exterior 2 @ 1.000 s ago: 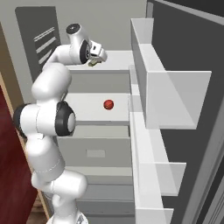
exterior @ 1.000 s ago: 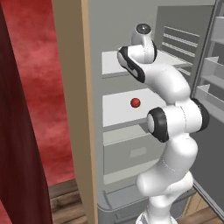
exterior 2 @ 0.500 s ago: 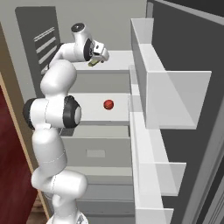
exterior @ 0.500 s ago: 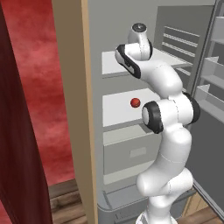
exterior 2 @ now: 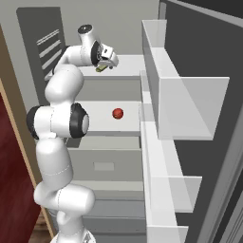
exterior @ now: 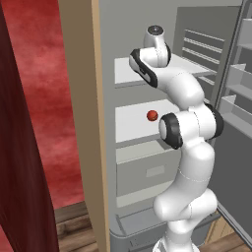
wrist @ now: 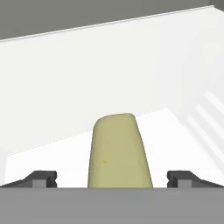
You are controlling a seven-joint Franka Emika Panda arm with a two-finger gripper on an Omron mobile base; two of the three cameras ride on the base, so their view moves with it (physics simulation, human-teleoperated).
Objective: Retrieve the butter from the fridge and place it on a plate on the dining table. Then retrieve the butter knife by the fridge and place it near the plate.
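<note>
Inside the open fridge [exterior: 147,162], my gripper [wrist: 112,177], jaws spread wide and empty, straddles the butter [wrist: 119,151] lying on the upper shelf [wrist: 52,105], a light, soft, likely slippery stick best pinched gently across its long sides.
</note>
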